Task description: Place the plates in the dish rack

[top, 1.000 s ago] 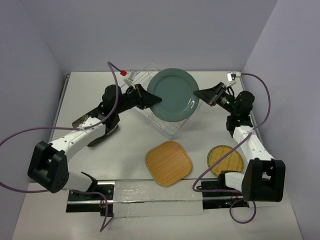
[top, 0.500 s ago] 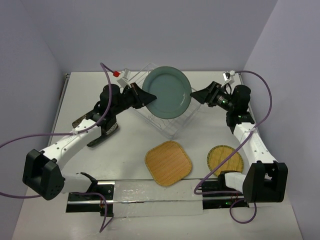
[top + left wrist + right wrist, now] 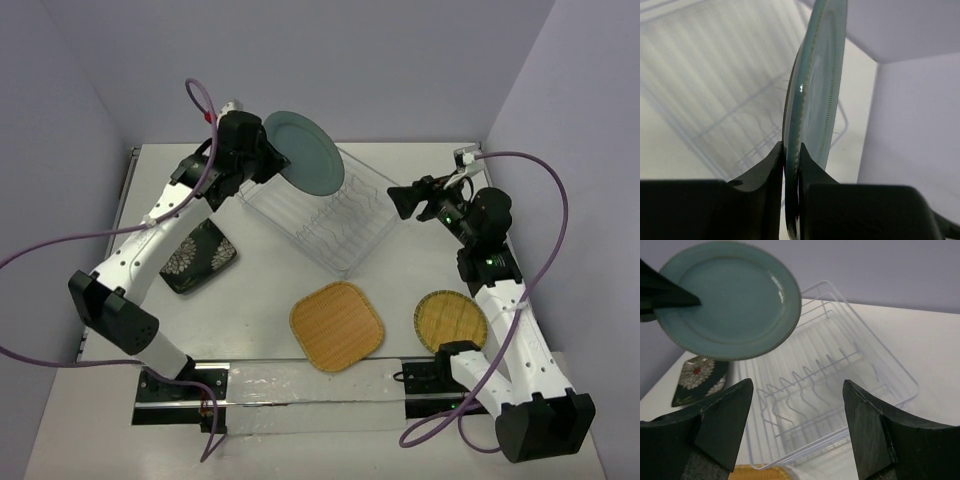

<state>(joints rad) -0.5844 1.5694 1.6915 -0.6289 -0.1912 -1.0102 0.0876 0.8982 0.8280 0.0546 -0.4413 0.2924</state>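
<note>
The left tool (image 3: 791, 150) pinches the grey-blue plate (image 3: 305, 152) on edge above the far left corner of the dish rack (image 3: 335, 225). The right tool (image 3: 402, 199) gapes empty to the rack's right. Nothing is slotted yet: black square plate (image 3: 198, 257) left of it, woven square plate (image 3: 338, 325) and woven round plate (image 3: 450, 320) in front, all on the desk (image 3: 250, 300)

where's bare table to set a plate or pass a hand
Bare table lies between the black plate, the dish rack and the square woven plate; more between rack and right arm. Crowded: round woven plate by the right arm, and the rack's far edge, where the left gripper holds the grey-blue plate.
</note>
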